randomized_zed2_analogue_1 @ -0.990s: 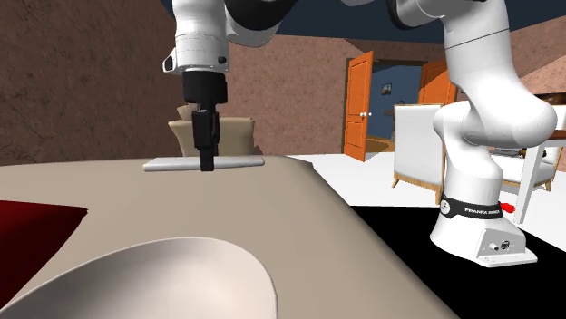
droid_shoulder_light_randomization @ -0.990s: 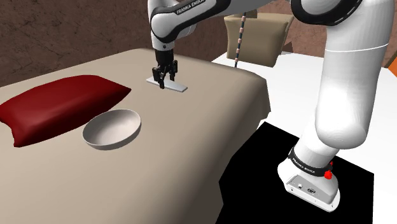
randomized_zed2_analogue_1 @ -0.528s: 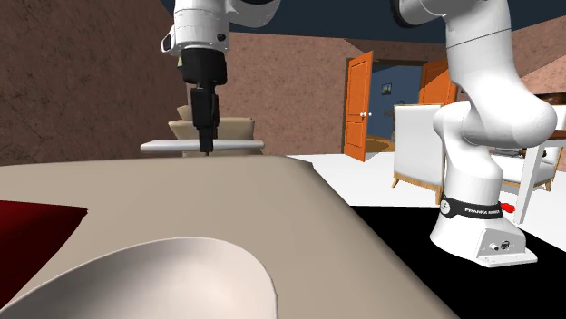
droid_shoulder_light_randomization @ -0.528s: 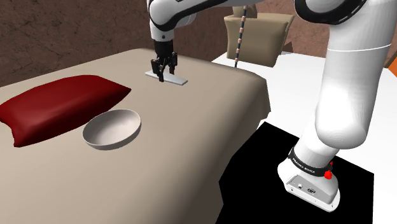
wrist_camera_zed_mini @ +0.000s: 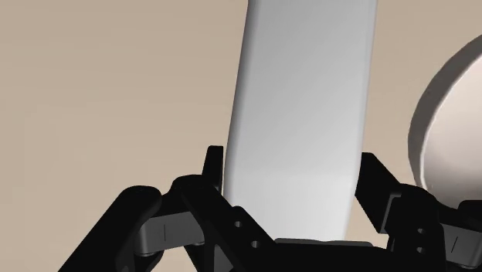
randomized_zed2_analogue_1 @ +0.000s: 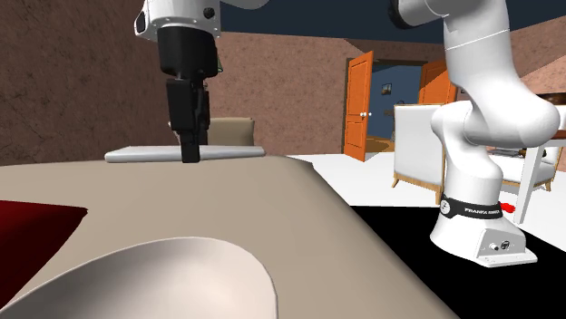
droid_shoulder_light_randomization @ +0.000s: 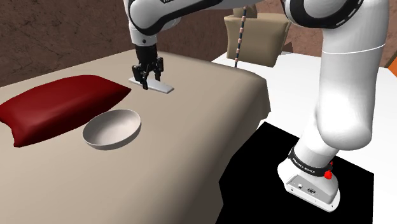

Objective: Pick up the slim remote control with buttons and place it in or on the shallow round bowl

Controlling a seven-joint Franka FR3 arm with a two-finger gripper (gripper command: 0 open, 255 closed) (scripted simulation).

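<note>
The remote control [droid_shoulder_light_randomization: 162,87] is a slim, plain light-grey slab with no buttons visible. My black gripper [droid_shoulder_light_randomization: 147,79] is shut on it and holds it level above the beige bed, up and to the right of the bowl [droid_shoulder_light_randomization: 112,128] in the shoulder view. The second exterior view has the remote [randomized_zed2_analogue_1: 136,155] clasped across its middle by the gripper [randomized_zed2_analogue_1: 190,156], clear of the surface. In the wrist view the fingers [wrist_camera_zed_mini: 215,171] press both long sides of the remote [wrist_camera_zed_mini: 301,116], and the bowl's pale rim [wrist_camera_zed_mini: 448,116] curves in beside it. The shallow round bowl [randomized_zed2_analogue_1: 136,281] is whitish and empty.
A dark red pillow [droid_shoulder_light_randomization: 57,105] lies at the shoulder view's left, near the bowl's far side. The bed [droid_shoulder_light_randomization: 191,127] drops off at its right edge toward my stand [droid_shoulder_light_randomization: 312,181]. A beige armchair [droid_shoulder_light_randomization: 257,35] and an orange door [randomized_zed2_analogue_1: 358,104] are behind.
My gripper has carried the remote toward the shoulder view's left, nearer the bowl, after lifting it higher off the bed; its grip stayed shut.
</note>
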